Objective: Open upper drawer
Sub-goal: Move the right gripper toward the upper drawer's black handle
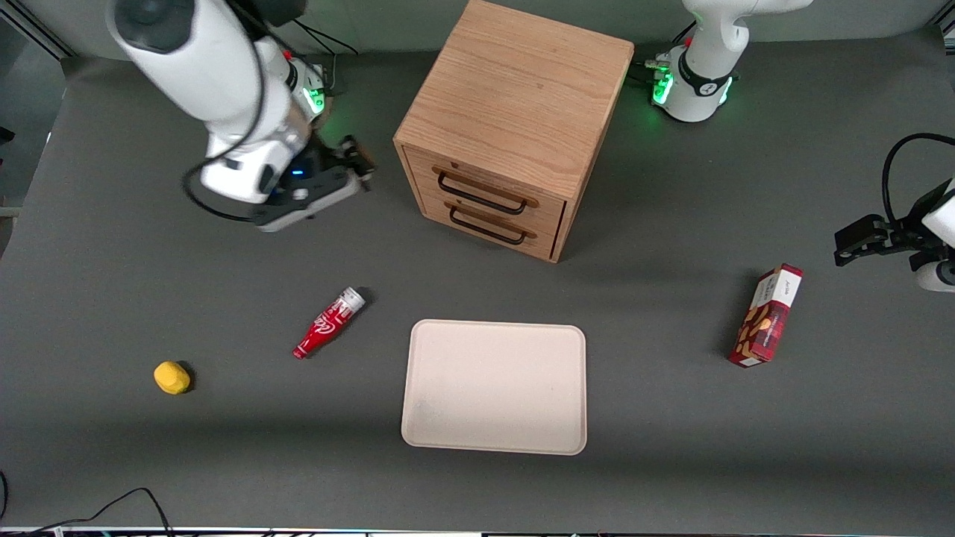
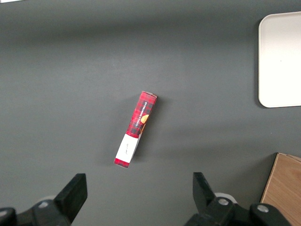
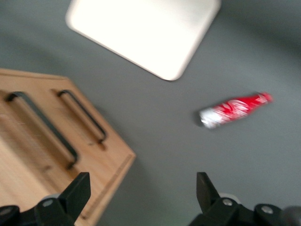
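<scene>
Here, the pincer [image 1: 357,162] of the working arm hangs above the dark grey table [image 1: 671,462], fingers spread wide and holding nothing, beside the oak cabinet [image 1: 515,97] toward the working arm's end and apart from it. The upper drawer [image 1: 489,190] sits flush in the cabinet's front, its thin black wire handle [image 1: 481,195] untouched, directly above the matching lower drawer [image 1: 489,226]. From the wrist camera, both handles and a corner of the cabinet show above the left black fingertip. A red bottle [image 1: 328,323] lies on its side on the table, nearer the front camera than the pincer. A cream tray [image 1: 494,440] rests in front of the cabinet, nearer the camera. A yellow object [image 1: 171,377] sits toward the working arm's end, and a red snack box [image 1: 767,316] stands toward the parked arm's end.
</scene>
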